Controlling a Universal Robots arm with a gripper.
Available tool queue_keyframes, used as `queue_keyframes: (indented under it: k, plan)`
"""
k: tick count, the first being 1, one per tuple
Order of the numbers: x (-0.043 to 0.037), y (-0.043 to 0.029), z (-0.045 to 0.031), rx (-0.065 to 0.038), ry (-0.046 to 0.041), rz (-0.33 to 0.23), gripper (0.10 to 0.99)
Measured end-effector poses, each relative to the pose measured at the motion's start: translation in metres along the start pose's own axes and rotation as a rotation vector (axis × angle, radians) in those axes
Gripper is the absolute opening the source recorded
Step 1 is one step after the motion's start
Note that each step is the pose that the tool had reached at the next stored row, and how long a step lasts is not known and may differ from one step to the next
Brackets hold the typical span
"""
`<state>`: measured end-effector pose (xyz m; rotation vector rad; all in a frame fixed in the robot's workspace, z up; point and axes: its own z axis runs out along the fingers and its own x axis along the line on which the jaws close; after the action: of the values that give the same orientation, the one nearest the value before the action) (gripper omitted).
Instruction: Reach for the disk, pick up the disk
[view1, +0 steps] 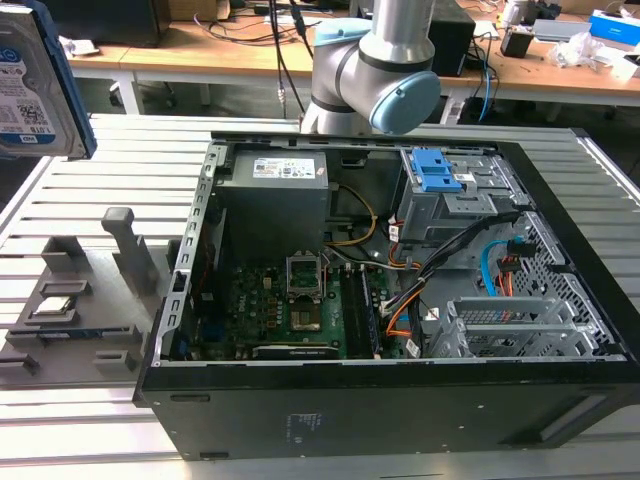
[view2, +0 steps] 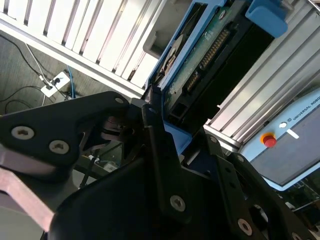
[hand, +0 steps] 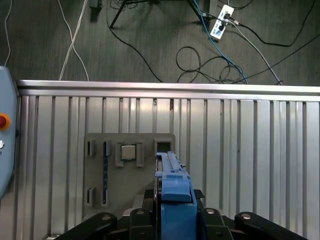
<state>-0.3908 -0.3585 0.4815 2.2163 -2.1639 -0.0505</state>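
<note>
The disk (view1: 28, 80) is off the counter (view1: 130, 150), high at the exterior view's left, well above the grey holder (view1: 85, 295) beside the open computer case (view1: 400, 420). The hand (hand: 174, 220) is clamped on its blue rails. Reach and pickup both look done.

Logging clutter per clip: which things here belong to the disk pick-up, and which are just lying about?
Job in hand:
the disk, held up above the slatted table
the gripper, shut on the disk

Lying about:
open computer case
blue brackets inside the case
grey fixture on the table
square chip resting in the fixture
</note>
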Motion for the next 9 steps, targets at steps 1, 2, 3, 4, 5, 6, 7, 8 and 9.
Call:
queue_keyframes:
  k: [1, 2, 3, 4, 5, 6, 7, 8, 9]
  plan:
    - [0.0000, 0.0000, 0.0000, 0.000, 0.0000, 0.000, 0.369]
    - [0.0000, 0.0000, -0.0001, 0.000, 0.0000, 0.000, 0.369]
    - [0.0001, -0.0013, -0.0003, 0.000, 0.0003, 0.000, 0.369]
    - [0.0001, -0.0026, -0.0003, 0.000, 0.0007, 0.000, 0.369]
    - [0.0000, -0.0047, -0.0004, 0.000, 0.0012, 0.000, 0.369]
    - [0.0001, -0.0066, -0.0005, 0.000, 0.0016, 0.000, 0.369]
    - [0.0001, -0.0092, -0.0006, 0.000, 0.0021, 0.000, 0.369]
    - [0.0001, -0.0114, -0.0007, 0.000, 0.0024, 0.000, 0.369]
    - [0.0000, -0.0151, -0.0008, 0.000, 0.0031, 0.000, 0.369]
